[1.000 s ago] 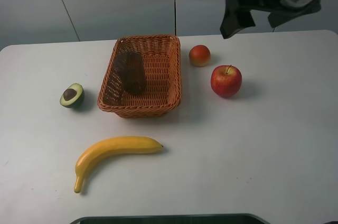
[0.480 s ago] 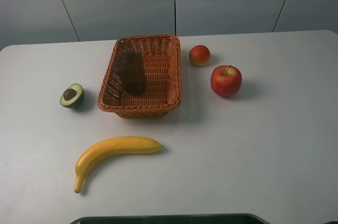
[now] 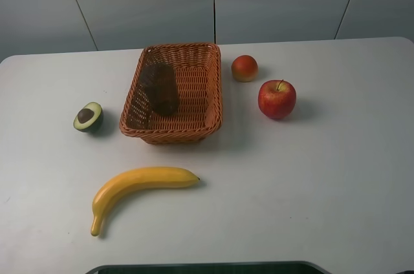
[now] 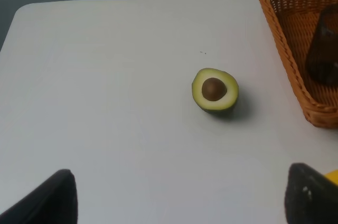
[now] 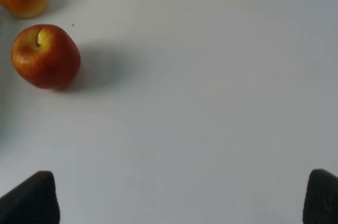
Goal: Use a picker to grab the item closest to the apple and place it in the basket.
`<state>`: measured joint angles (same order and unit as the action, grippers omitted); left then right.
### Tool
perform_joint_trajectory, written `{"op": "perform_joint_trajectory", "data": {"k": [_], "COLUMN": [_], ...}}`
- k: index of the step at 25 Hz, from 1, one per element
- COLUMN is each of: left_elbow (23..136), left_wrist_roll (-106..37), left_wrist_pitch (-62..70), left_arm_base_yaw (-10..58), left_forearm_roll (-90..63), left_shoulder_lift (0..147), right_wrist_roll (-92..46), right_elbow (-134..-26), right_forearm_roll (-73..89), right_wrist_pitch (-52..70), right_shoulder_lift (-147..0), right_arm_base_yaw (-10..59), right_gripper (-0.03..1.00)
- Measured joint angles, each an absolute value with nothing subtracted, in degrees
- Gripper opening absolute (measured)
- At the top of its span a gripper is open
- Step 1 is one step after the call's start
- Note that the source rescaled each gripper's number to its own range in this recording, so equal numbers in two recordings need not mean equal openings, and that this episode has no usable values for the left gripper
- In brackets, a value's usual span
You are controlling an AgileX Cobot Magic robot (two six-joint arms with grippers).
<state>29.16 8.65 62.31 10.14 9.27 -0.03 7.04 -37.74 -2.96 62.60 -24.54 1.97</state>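
The left end effector (image 4: 177,195) shows only two dark finger tips at the frame edge of its wrist view, spread wide apart with nothing between them: released. The right end effector (image 5: 182,195) is the same, two dark tips far apart over bare worktop (image 5: 211,102), holding nothing. Neither arm appears in the high view.

One apple (image 3: 277,98) stands on the worktop (image 3: 310,177). One small orange-red fruit (image 3: 244,68), the item nearest the apple, sits near it, not touching, beside the basket (image 3: 212,86) and outside it. Its kind is hard to make out. One dark object (image 3: 160,86) lies in the basket, too dim to identify. One avocado half (image 3: 88,117) and one banana (image 3: 139,187) lie well apart from the apple.
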Motion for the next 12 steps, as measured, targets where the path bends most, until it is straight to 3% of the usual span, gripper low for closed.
{"op": "perform_joint_trajectory", "data": {"k": [12], "left_elbow": [29.2], "left_wrist_roll": [8.7], "left_wrist_pitch": [62.3], "left_arm_base_yaw": [10.1], "left_forearm_roll": [9.3], "left_shoulder_lift": [0.0], "right_wrist_roll": [0.5], "right_elbow": [-30.5], "right_forearm_roll": [2.2], "right_wrist_pitch": [60.9], "right_shoulder_lift": [-7.4], "right_arm_base_yaw": [2.0], "right_gripper": [1.0]}}
